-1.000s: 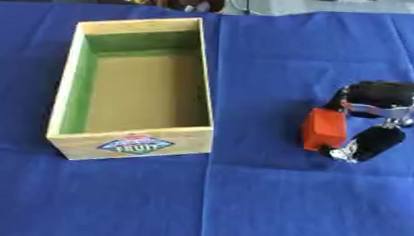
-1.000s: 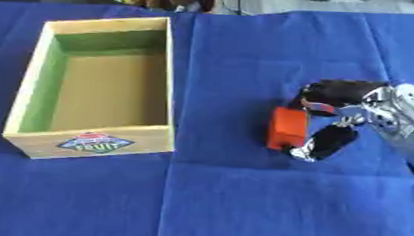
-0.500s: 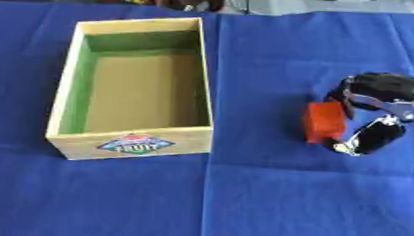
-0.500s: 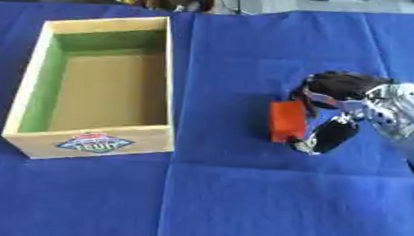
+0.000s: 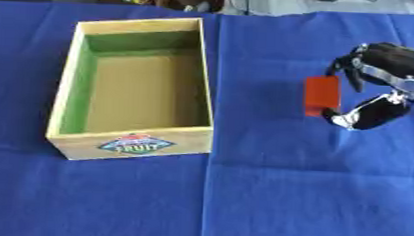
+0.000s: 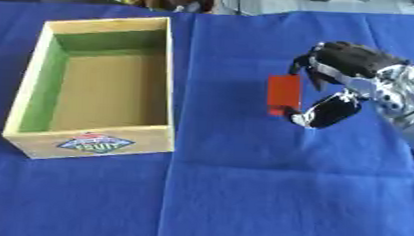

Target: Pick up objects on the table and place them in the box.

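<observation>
**Right hand has the red block, box waits to the left**

Here is the right hand (image 6: 348,78), black with silver at the joints, coming in from the right side of the table. Its fingers (image 6: 331,58) curl over the top of a small red block (image 6: 284,94) while the thumb (image 6: 326,111) closes in from below, so the block is pinched between them. The block is a smooth-faced cube, held up off the cloth with one face toward the camera. A dark shadow sits on the cloth just left of it.

Well apart to the left sits the box (image 5: 67,91), a long open-topped rectangle with pale wooden walls. The left inner wall is painted green, the far inner wall a darker green, and the floor is plain tan with nothing lying on it. On its near face there is a colourful diamond-shaped label (image 5: 136,144) reading "FRUIT".

The box stands on a table (image 5: 242,191) covered in a deep blue cloth, matte, with soft creases running across and down it like old fold lines. Past the far edge of the table the room shows only as a thin strip of grey floor and some dark, indistinct shapes.

The left hand shows in neither view.
</observation>
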You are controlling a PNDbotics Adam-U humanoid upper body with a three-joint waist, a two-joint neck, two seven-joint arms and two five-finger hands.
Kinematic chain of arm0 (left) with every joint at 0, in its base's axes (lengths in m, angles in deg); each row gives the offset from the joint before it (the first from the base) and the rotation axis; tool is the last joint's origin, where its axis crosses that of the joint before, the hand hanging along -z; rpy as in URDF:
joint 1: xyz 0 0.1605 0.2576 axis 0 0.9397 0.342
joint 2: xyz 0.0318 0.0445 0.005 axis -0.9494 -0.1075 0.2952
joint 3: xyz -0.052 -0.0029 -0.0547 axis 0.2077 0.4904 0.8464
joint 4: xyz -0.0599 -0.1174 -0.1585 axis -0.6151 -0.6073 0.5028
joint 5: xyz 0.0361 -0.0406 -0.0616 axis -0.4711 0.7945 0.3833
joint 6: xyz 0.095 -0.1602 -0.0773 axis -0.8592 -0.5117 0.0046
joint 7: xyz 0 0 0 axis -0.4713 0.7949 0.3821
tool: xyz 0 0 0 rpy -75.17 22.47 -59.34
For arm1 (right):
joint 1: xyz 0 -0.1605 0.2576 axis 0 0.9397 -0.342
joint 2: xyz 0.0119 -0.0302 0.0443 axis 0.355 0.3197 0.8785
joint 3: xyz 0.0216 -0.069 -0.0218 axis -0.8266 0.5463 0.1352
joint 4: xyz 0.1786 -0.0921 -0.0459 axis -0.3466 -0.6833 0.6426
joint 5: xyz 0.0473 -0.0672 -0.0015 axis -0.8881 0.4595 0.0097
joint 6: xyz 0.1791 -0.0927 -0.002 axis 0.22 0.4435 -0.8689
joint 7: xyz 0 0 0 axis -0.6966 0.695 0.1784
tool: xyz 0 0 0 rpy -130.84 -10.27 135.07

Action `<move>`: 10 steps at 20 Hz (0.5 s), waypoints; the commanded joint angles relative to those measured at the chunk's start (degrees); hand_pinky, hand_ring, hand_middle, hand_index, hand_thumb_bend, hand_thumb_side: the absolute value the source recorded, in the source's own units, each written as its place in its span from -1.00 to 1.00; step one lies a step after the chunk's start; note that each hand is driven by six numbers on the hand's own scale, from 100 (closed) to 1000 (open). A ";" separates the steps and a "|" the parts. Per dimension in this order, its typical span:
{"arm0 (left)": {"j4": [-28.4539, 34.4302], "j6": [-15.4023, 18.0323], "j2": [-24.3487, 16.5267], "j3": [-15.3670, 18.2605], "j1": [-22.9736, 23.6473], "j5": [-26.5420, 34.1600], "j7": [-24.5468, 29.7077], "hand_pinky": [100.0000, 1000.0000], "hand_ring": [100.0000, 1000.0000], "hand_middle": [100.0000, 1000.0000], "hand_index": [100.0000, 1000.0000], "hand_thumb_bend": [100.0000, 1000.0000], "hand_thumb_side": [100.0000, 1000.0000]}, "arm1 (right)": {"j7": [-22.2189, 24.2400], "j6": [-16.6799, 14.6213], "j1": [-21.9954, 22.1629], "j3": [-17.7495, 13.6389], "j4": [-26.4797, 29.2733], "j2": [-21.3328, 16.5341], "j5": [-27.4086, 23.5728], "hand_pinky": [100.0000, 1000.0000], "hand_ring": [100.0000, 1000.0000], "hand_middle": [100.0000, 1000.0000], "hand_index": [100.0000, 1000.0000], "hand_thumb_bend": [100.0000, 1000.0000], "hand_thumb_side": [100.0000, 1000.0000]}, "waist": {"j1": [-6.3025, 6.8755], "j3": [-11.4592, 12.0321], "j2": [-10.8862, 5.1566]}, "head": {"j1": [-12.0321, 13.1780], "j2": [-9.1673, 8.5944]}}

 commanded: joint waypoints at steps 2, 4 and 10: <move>1.06 -0.09 -0.61 -0.17 -0.21 0.07 0.21 0.19 0.34 0.40 0.53 -1.00 0.96 | -1.56 1.19 -2.56 -2.02 2.18 -0.56 -0.37 0.03 -0.14 -0.59 -0.55 -1.00 -0.48 | -0.19 0.04 -1.86 | 0.02 -0.53; 1.06 -0.13 -0.60 -0.19 -0.11 0.08 0.25 0.19 0.34 0.40 0.53 -1.00 0.96 | -2.02 1.46 -3.86 -2.20 2.57 -0.11 -0.16 0.02 -0.15 -0.59 -0.59 -1.00 -0.49 | -0.23 0.10 -1.96 | -0.02 -0.56; 1.06 -0.18 -0.61 -0.23 0.10 0.10 0.32 0.19 0.34 0.40 0.53 -1.00 0.96 | -2.38 1.31 -8.21 -1.67 3.06 1.47 1.03 0.02 -0.16 -0.60 -0.60 -1.00 -0.40 | -0.40 0.33 -2.17 | -0.11 -0.73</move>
